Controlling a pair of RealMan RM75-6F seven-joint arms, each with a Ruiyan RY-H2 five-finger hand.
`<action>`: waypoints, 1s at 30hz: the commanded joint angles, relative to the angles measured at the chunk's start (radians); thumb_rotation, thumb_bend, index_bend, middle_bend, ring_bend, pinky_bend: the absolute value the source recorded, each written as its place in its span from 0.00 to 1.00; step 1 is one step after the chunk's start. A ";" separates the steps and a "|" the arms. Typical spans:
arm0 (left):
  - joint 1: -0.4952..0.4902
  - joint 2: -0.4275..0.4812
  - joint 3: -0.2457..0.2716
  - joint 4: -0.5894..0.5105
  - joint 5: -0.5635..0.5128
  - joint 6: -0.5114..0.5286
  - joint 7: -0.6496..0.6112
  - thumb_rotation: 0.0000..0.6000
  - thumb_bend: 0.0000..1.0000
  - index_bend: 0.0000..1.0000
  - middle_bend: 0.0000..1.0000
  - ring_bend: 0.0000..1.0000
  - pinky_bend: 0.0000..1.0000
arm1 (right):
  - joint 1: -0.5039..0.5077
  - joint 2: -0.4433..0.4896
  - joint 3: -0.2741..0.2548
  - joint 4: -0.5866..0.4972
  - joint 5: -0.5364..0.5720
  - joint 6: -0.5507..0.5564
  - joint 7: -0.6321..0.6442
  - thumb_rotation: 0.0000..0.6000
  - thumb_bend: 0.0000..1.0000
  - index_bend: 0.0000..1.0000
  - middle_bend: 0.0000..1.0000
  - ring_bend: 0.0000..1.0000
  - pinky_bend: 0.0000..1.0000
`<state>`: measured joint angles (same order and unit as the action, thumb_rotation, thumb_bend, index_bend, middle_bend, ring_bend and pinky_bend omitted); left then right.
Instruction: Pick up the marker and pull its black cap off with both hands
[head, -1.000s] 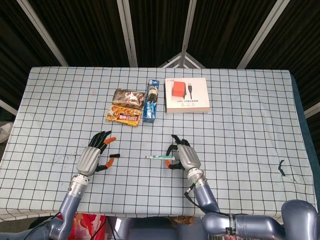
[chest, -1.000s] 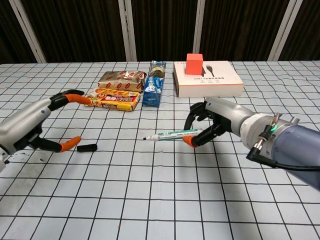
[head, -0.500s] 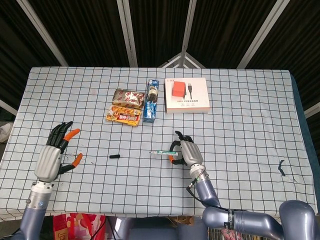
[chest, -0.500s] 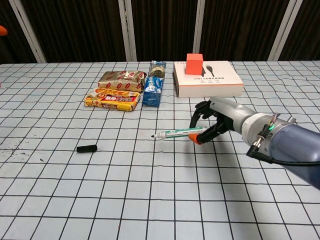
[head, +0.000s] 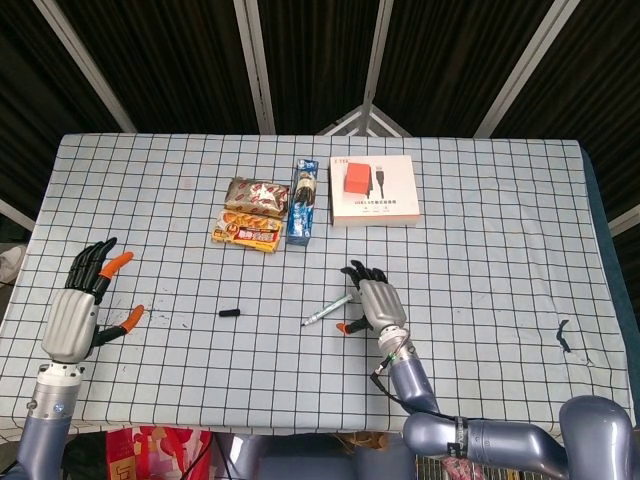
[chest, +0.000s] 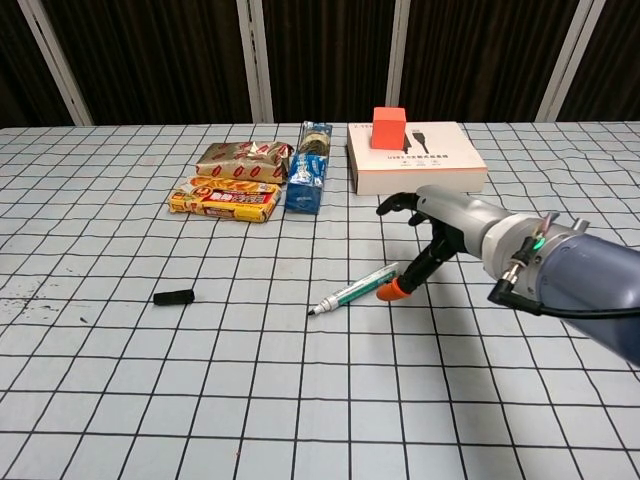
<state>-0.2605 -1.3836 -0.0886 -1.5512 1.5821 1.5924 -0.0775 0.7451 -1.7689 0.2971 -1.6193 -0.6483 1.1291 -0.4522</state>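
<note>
The marker (head: 328, 311) lies uncapped on the checked tablecloth (head: 480, 230), slanted, its bare tip pointing toward the near-left in the chest view (chest: 352, 291). The black cap (head: 230, 314) sits on its own, well apart to the left of the marker, lying flat on the cloth (chest: 173, 297).

Right hand (head: 371, 305) is over the marker's back end — fingers spread, orange thumb tip down beside the barrel. In the chest view (chest: 432, 232) the fingers look apart and nothing is lifted; the marker rests on the cloth, and whether the thumb tip touches it I cannot tell. So: empty, fingers apart.

Left hand (head: 78, 312) is far out at the left edge of the table, well apart from the cap — fingers spread, holding nothing. The chest view doesn't show it.

Further back, a row of things: two snack packets (head: 252, 211) stacked side by side, a blue biscuit pack (head: 303, 201) just beside them, and a white box (head: 374, 190) with an orange block (chest: 388, 128) standing on it.
</note>
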 joint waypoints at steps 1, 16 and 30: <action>0.002 0.000 -0.002 0.000 0.000 0.000 -0.002 1.00 0.39 0.17 0.01 0.00 0.00 | 0.006 0.003 0.008 -0.015 0.011 0.007 -0.013 1.00 0.00 0.10 0.06 0.10 0.02; 0.061 0.080 -0.001 -0.030 -0.021 0.041 -0.002 1.00 0.39 0.18 0.03 0.00 0.00 | -0.138 0.226 -0.065 -0.244 -0.268 0.106 0.120 1.00 0.18 0.17 0.06 0.10 0.02; 0.152 0.146 0.055 0.042 -0.044 0.051 -0.020 1.00 0.39 0.16 0.04 0.00 0.00 | -0.442 0.590 -0.306 -0.015 -0.635 0.444 0.201 1.00 0.19 0.20 0.06 0.10 0.02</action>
<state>-0.1110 -1.2394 -0.0348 -1.5115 1.5406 1.6440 -0.0973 0.3896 -1.2868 0.0386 -1.7174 -1.2319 1.5416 -0.3836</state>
